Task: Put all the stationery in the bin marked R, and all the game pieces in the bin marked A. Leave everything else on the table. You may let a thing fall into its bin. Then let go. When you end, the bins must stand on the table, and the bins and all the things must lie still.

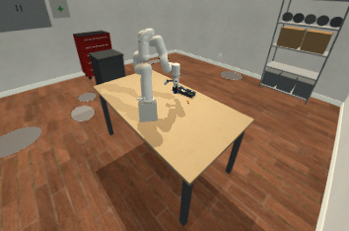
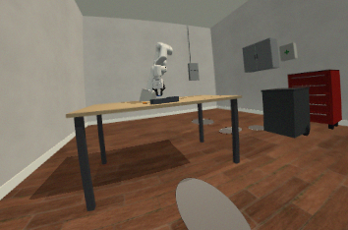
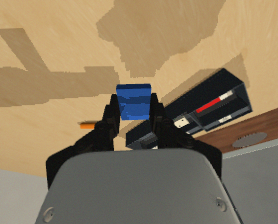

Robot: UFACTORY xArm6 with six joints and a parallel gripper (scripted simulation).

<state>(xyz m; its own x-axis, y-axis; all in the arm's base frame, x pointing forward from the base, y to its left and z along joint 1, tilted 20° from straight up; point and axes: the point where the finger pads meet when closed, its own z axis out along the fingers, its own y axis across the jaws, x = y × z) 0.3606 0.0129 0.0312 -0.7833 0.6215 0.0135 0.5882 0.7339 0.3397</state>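
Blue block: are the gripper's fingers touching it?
Touching. The wrist view shows the blue block clamped between both black fingers of the gripper, no gap either side, above the table.
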